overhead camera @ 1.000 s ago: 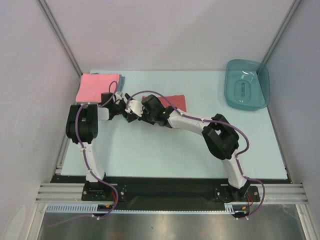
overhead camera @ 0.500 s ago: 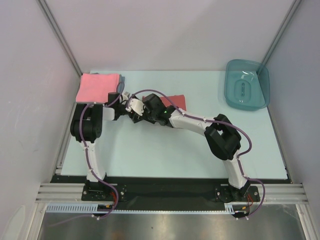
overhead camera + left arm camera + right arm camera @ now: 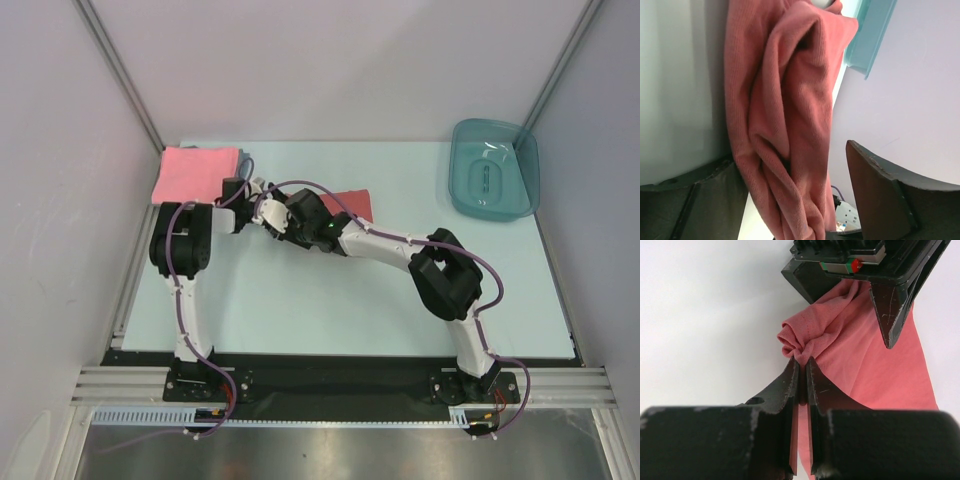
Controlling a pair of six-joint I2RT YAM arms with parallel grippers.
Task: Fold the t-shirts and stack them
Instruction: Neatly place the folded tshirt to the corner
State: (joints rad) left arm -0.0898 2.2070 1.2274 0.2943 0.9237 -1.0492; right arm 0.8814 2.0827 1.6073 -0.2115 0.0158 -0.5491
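At the far left corner of the table, one pink t-shirt tops one grey-blue t-shirt; one brick-red t-shirt lies mid-table. Wrist views alone show the right gripper clamped on its bunched edge, with the left gripper spread around it.

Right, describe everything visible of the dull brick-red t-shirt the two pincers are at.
The dull brick-red cotton t-shirt is soft, finely ribbed cloth, bunched into deep folds rather than folded square. It sits toward the far side of the pale blue table, and from above the arms hide most of it. The right pincer is shut on a crumpled edge, with a sliver of cloth between its fingers. The left pincer stands open, one finger on each side of the gathered cloth. No print or label shows.
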